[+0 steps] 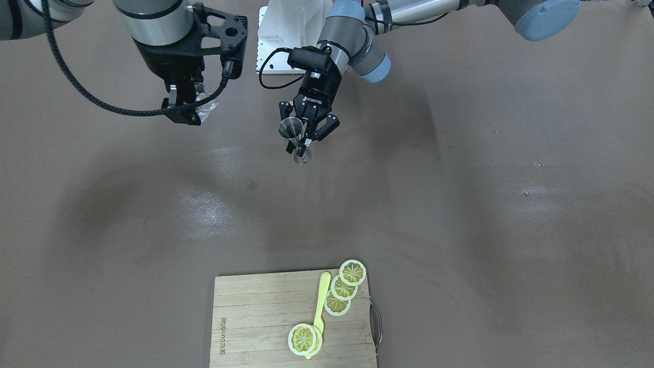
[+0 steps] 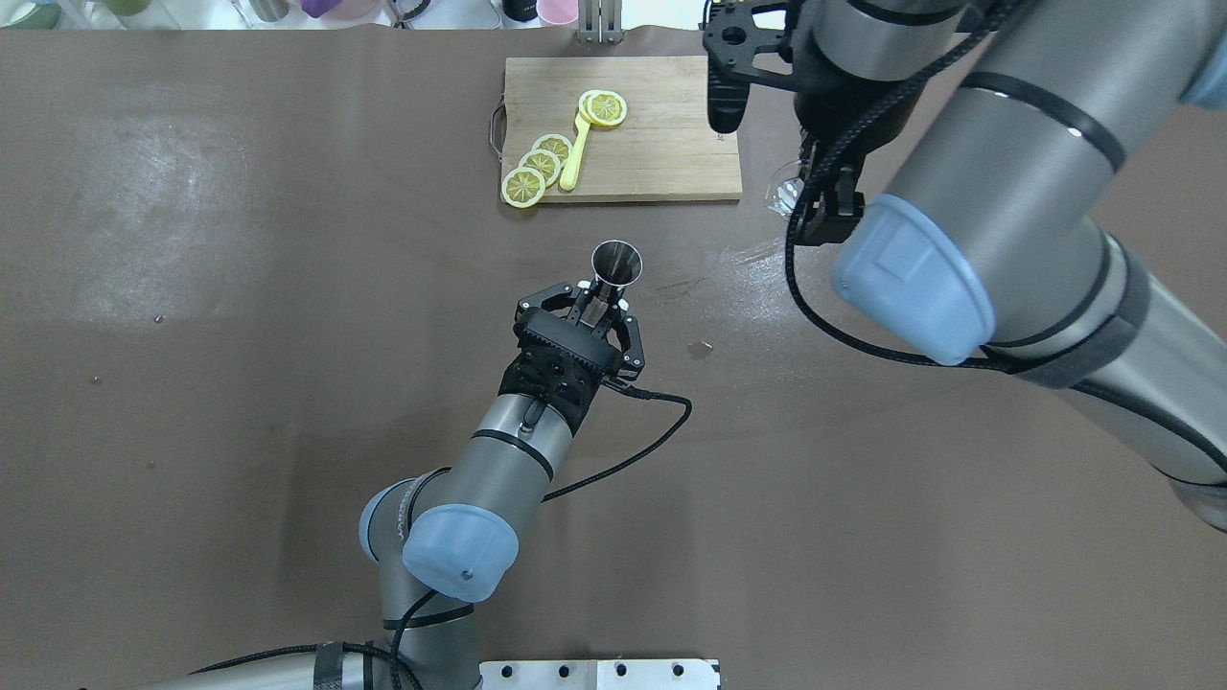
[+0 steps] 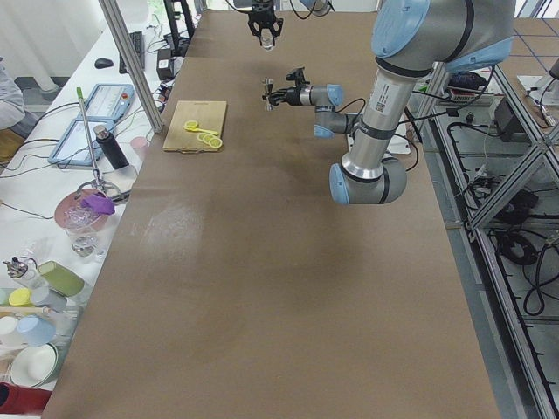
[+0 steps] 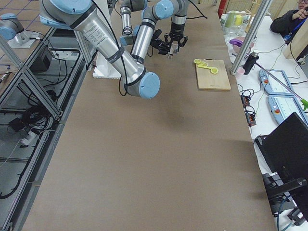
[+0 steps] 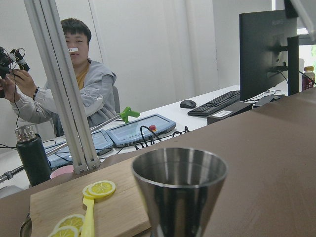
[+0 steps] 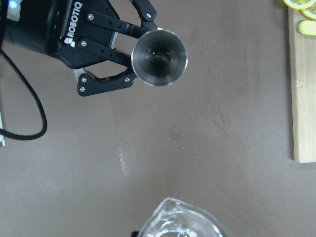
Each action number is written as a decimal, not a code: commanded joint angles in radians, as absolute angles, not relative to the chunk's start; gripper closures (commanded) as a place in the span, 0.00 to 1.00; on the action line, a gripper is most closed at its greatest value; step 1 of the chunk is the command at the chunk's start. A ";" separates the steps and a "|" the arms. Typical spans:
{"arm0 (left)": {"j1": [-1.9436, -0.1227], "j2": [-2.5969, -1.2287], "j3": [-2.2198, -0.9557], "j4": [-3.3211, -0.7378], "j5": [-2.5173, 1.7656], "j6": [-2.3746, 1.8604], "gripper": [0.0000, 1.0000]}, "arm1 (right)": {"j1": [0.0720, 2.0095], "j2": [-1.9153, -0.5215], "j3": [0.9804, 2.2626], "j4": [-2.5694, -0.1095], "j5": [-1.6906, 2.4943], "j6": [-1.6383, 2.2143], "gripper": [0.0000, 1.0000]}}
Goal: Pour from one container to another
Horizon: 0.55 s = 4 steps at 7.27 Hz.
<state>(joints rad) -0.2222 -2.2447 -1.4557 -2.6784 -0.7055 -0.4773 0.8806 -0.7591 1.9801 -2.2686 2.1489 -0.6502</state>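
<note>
Overhead exterior: left tool clamps jigger; right tool clamps tumbler, well apart.

- The brown table has a matte top with shiny, smeared patches.
- A wooden cutting board lies flat on it, well ahead of the left gripper. One short end is just beside the right gripper, on that gripper's left.
- A small dark spot marks the top near the left gripper, on its right.
- A wet streak lies between the two grippers.
- A white mounting plate sits well behind the left gripper.
</note>
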 commanded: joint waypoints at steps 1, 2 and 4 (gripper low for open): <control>-0.229 -2.199 -1.512 -2.678 -0.703 -0.471 1.00 | 0.929 -0.860 2.058 -2.165 2.178 -0.650 1.00; -0.238 -2.156 -1.566 -2.678 -0.704 -0.469 1.00 | 0.943 -0.899 2.065 -2.102 2.187 -0.650 1.00; -0.247 -2.013 -1.687 -2.698 -0.707 -0.471 1.00 | 0.951 -0.995 2.065 -1.963 2.195 -0.650 1.00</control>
